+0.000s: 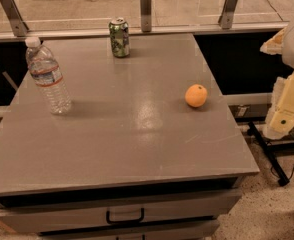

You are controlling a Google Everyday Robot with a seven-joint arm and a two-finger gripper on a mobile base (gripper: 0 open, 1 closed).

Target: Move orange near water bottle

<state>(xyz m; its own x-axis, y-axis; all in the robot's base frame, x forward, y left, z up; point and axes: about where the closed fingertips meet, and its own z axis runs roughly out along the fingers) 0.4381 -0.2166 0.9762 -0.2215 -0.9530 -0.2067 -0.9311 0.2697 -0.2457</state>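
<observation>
- Orange (196,95) sits right on the table (112,134), well apart from water bottle (48,76) at left.
- Gripper (286,106) is off the table's right edge; it is fully open.
- I judge orange light, firm, roll-prone; grasp across its middle.

High view down onto table (122,134), gripper (285,111) far right.

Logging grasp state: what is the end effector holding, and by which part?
Nothing: the small round orange fruit lies free on the grey table; the end effector is off its right edge.
</observation>
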